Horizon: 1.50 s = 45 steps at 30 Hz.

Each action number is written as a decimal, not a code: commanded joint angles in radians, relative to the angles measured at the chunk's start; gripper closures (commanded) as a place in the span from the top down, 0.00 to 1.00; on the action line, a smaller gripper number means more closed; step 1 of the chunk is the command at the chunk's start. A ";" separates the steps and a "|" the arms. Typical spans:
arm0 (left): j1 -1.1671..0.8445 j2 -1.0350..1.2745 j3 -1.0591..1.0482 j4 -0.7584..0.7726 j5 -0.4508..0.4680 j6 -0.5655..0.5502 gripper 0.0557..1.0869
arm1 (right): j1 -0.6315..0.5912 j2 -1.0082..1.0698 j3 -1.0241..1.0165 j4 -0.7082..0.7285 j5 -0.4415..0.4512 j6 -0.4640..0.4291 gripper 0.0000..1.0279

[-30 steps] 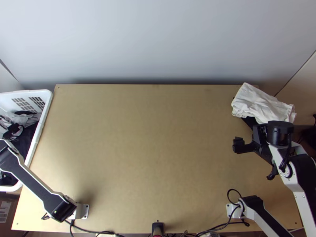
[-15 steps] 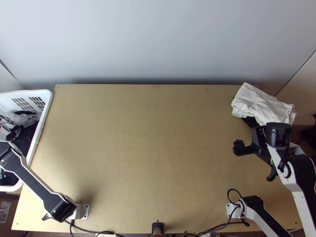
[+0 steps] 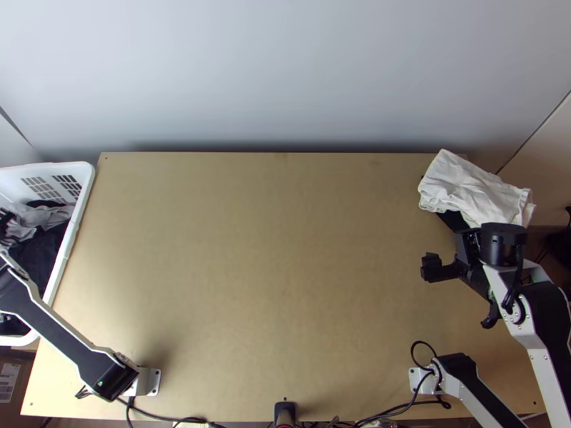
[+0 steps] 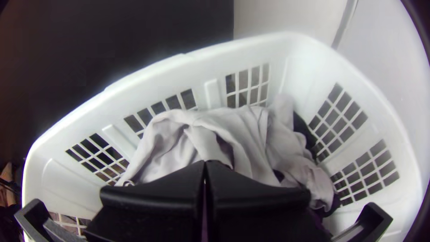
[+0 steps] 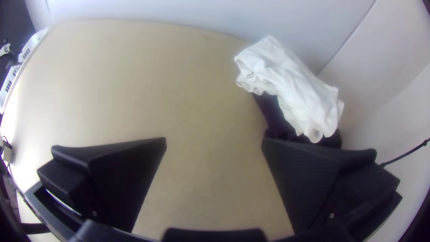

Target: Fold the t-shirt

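We see the left end effector (image 3: 6,222) at the white basket (image 3: 91,178), fingers together by bunched grey cloth (image 4: 251,139) — whether it grips any, we cannot tell. Our right end effector (image 3: 462,292) is wide open, holding nothing. White cloth (image 3: 471,189) lies over dark cloth (image 5: 271,112) at the desk's (image 3: 285,250) far right corner — which cloth is the t-shirt, we cannot tell.

Right gripper (image 3: 461,292): fingers (image 5: 121,175) stand apart, lower left and lower right | table (image 5: 192,107) spans centre | white cloth (image 5: 293,87) lies rumpled over dark cloth (image 5: 273,116), upper right | basket (image 5: 10,81) shows upper left | cable (image 5: 405,155) crosses right edge
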<state>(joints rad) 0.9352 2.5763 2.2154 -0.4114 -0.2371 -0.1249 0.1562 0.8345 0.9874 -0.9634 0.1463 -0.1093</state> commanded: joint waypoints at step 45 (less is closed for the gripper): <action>-0.072 -1.550 -0.100 -0.251 0.544 -0.139 0.04 | 0.109 -0.304 0.077 -0.029 -0.168 -0.032 0.97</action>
<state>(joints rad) 0.8894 1.1034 2.0579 -0.6857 0.2745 -0.2695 0.2481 0.5594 1.0561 -0.9825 -0.0174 -0.1497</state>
